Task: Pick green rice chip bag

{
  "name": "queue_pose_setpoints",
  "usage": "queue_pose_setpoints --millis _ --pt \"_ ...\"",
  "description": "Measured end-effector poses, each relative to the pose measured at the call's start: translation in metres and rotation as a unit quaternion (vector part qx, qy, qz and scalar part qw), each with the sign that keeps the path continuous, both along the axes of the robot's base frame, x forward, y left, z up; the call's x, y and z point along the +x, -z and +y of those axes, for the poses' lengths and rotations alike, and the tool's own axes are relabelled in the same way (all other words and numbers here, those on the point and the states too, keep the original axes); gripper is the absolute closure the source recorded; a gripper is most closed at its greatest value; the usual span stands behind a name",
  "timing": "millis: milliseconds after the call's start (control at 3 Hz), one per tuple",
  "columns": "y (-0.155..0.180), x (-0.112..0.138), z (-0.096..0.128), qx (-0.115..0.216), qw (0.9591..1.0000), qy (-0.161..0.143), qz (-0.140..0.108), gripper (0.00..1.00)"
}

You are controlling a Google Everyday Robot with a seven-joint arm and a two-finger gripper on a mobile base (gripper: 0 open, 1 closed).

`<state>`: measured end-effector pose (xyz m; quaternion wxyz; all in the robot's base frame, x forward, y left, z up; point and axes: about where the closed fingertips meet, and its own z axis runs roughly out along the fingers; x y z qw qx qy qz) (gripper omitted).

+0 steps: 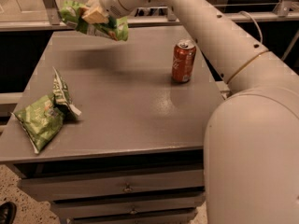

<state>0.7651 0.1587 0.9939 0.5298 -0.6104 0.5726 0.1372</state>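
Jaws of the gripper (95, 14) are seen clamped on the bright green glossy rice chip bag (114, 29), which is held in the air above the far left of the grey metal worktop (131, 111); a red soda can (183, 60) is stood upright towards the far right; a paler mottled green bag (41, 120) is laid at the near left edge.

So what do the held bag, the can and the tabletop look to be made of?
The green rice chip bag, clamped in the gripper above the table's far left: thin glossy plastic film, judging by its crinkles and sheen. The can: metal, probably aluminium, with a silvery top and printed red wall. The table: likely grey painted metal, smooth and faintly reflective.
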Motion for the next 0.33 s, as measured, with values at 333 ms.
queue_pose_setpoints --millis 333 --pt "-0.0040 -0.0061 0.0034 0.009 0.9999 -0.012 -0.003 1.00"
